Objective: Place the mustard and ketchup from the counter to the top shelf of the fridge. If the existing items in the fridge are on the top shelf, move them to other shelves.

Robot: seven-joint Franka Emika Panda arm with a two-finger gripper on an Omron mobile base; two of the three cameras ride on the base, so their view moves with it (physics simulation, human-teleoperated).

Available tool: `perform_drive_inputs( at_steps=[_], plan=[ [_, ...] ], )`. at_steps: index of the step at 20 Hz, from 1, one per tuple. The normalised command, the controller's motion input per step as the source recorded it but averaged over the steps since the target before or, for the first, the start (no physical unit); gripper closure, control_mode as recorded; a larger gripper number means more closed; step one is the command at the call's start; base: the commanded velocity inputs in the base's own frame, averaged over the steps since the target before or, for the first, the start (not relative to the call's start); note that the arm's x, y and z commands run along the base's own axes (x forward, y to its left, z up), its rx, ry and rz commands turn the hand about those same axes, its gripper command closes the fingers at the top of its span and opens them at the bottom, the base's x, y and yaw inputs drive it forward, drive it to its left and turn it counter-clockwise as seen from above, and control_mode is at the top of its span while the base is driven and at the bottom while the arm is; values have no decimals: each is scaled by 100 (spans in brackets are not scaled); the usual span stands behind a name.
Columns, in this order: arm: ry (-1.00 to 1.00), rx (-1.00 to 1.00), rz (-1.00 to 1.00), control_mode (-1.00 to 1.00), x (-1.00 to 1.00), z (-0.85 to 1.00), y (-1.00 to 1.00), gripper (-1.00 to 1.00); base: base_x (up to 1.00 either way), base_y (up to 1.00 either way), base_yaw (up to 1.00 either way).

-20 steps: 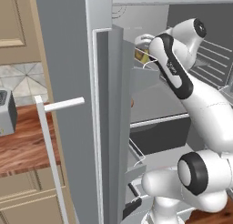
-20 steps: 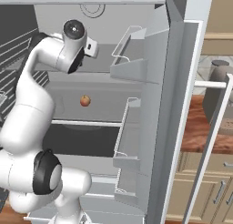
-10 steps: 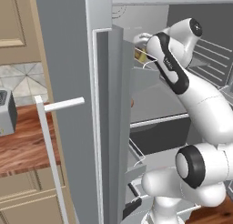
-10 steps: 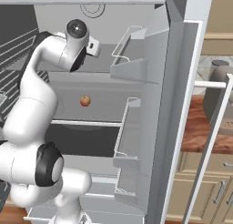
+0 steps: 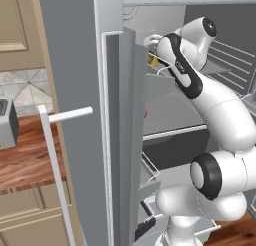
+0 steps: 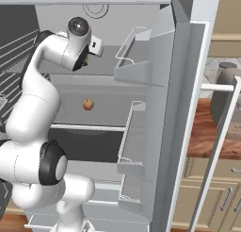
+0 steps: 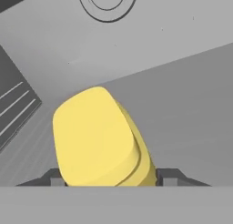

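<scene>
The gripper (image 7: 109, 182) is clamped on the mustard (image 7: 98, 136), one finger tip on each side of the yellow bottle. It's up inside the fridge (image 6: 164, 85) over the top shelf (image 6: 101, 61), while the little orange-red fruit (image 6: 87, 104) sits a shelf lower.

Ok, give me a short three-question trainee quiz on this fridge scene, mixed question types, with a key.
1. True or false: the hand grips the mustard.
2. Multiple choice: where is the small orange-red fruit? A) in a door bin B) on a fridge shelf below the top shelf C) on the counter
3. Short answer: is the fridge door open or shut?

Key: 1 true; 2 B; 3 open.
</scene>
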Motion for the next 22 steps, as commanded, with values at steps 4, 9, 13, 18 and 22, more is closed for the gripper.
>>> perform_drive_inputs(
  at_steps=[4, 9, 13, 18, 22],
  plan=[
    [0, 0, 0, -100, 0, 0, 0, -100, 0, 0, 0],
    [0, 0, 0, -100, 0, 0, 0, -100, 0, 0, 0],
    [-2, 0, 0, -100, 0, 0, 0, -100, 0, 0, 0],
    [-7, 0, 0, -100, 0, 0, 0, -100, 0, 0, 0],
    [-5, 0, 0, -100, 13, 0, 0, -100, 0, 0, 0]
  ],
)
